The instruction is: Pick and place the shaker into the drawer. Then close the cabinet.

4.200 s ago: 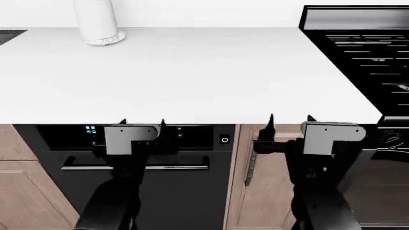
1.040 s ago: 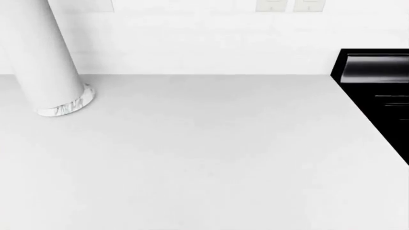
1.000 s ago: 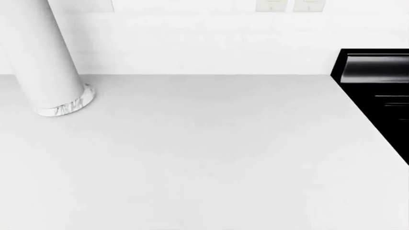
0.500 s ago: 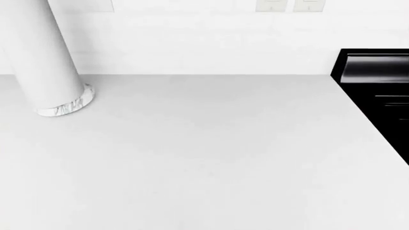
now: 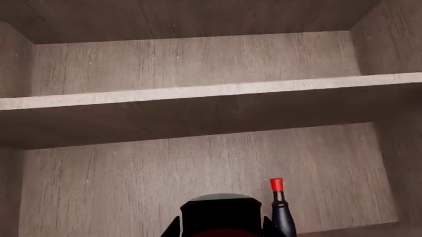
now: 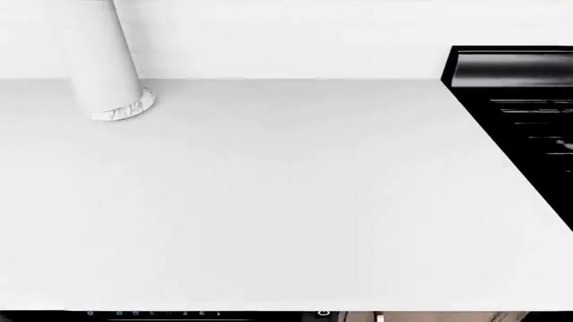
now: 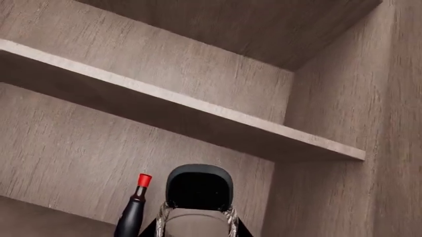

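— Across the white surface (image 6: 286,201), nothing red is seen from the head view; only a white cylinder (image 6: 103,60) and a black stove (image 6: 519,87) are shown. Where is the shaker to be sought?

— It cannot be placed with certainty. Inside the wooden cabinet, under a shelf (image 5: 197,94), a dark bottle with a red cap (image 5: 282,219) is shown by both wrist views, but that is judged not to be the shaker. The drawer is out of view.

— And each pincer?

— Whether either is open or closed cannot be told. The shaker should be found and confirmed first, the neighbouring bottle should be left untouched, and the cap should be kept upright when a grip is taken.
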Robot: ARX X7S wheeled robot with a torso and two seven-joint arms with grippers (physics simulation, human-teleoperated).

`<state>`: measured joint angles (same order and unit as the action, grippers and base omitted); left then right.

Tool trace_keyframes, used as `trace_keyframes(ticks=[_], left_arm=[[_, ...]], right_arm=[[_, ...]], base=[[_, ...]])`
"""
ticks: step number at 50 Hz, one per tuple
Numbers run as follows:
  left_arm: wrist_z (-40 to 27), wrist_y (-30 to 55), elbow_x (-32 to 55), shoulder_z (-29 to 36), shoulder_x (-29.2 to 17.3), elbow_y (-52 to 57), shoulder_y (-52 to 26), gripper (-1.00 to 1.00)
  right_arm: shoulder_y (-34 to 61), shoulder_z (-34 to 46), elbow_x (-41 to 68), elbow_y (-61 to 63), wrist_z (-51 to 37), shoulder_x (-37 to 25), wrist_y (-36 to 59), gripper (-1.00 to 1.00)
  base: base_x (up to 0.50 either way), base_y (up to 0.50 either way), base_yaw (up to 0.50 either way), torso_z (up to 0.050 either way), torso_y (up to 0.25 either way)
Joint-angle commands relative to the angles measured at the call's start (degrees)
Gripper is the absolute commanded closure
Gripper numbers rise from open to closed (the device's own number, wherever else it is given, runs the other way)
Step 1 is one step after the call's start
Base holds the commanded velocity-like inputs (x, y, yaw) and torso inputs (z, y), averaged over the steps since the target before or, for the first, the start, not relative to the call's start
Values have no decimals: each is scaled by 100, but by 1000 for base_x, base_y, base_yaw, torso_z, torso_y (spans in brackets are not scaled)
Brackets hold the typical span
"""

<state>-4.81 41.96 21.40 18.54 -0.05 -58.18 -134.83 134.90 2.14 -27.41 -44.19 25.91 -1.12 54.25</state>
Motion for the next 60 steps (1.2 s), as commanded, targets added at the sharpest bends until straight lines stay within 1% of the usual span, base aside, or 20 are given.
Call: trace_keyframes(ticks=[1,14,19,21,23,25,27,30,31,32,36,37,39,41,43,49,54,60], left_arm=[[-65,-6,-65,-147,2,-85,-16,100],[-132,-123,162,20,1,-272,-16,100],[-139,-310,419,300,0,-476,-14,100],[-151,-414,636,466,-6,-577,16,100],[-484,181,892,397,-284,814,816,100],[-958,876,1302,216,-626,2533,1892,100],[-1263,1317,1674,85,-900,3909,2856,100],[-1703,1599,2097,-200,-1180,5346,4112,100],[-1795,1657,2199,-242,-1264,5744,4450,100],[-1984,1790,2417,-427,-1300,6195,4810,100],[-2451,2106,3009,-749,-1430,7639,5988,100],[-2555,2178,3159,-843,-1436,7867,6220,100],[-2748,2303,3406,-972,-1498,8384,6631,100],[-2990,2438,3726,-1206,-1529,8812,7033,100],[-3123,2459,3893,-1351,-1571,9116,7375,100],[-3382,2467,4280,-1515,-1662,9922,8262,100],[-3220,2200,4113,-1443,-1781,10354,9073,100],[-2829,1740,3574,-1238,-1984,10571,9919,100]], right_arm=[[10,7,-113,-26,104,-17,72,100],[10,2,-64,-216,59,-21,-31,100],[10,-8,-8,-334,-23,-46,-147,100],[10,-8,71,-423,-24,-42,-212,100],[-64,-2,152,-473,41,-36,-261,100],[-942,63,0,1046,485,-37,552,100],[-1769,219,-161,2553,980,-18,1444,100],[-2800,508,-384,4355,1423,-27,2360,100],[-3080,529,-440,4798,1490,-15,2593,100],[-3415,648,-527,5285,1570,-42,2810,100],[-4454,895,-831,6691,1718,-69,3441,100],[-4656,896,-960,6936,1751,-40,3541,100],[-5131,841,-1569,7347,2126,107,3571,100],[-5639,697,-1643,7804,2144,111,3573,100],[-6042,530,-1525,8167,2014,112,3574,100],[-7085,285,-901,9129,1443,112,3574,100],[-7935,-48,-40,9775,724,111,3574,100],[-8639,-391,594,10254,200,111,3574,100]], base=[[-500,-1,0,0,0],[-500,0,0,0,0],[-500,0,0,0,0],[0,0,0,0,0],[0,0,0,0,0],[0,0,0,0,0],[0,0,0,0,0],[0,0,0,0,0],[0,0,0,0,0],[0,0,0,0,0],[0,0,0,0,0],[0,0,0,0,0],[0,0,0,0,0],[0,0,0,0,0],[0,0,0,0,0],[0,0,0,0,0],[0,0,0,0,0],[0,0,0,0,0]])
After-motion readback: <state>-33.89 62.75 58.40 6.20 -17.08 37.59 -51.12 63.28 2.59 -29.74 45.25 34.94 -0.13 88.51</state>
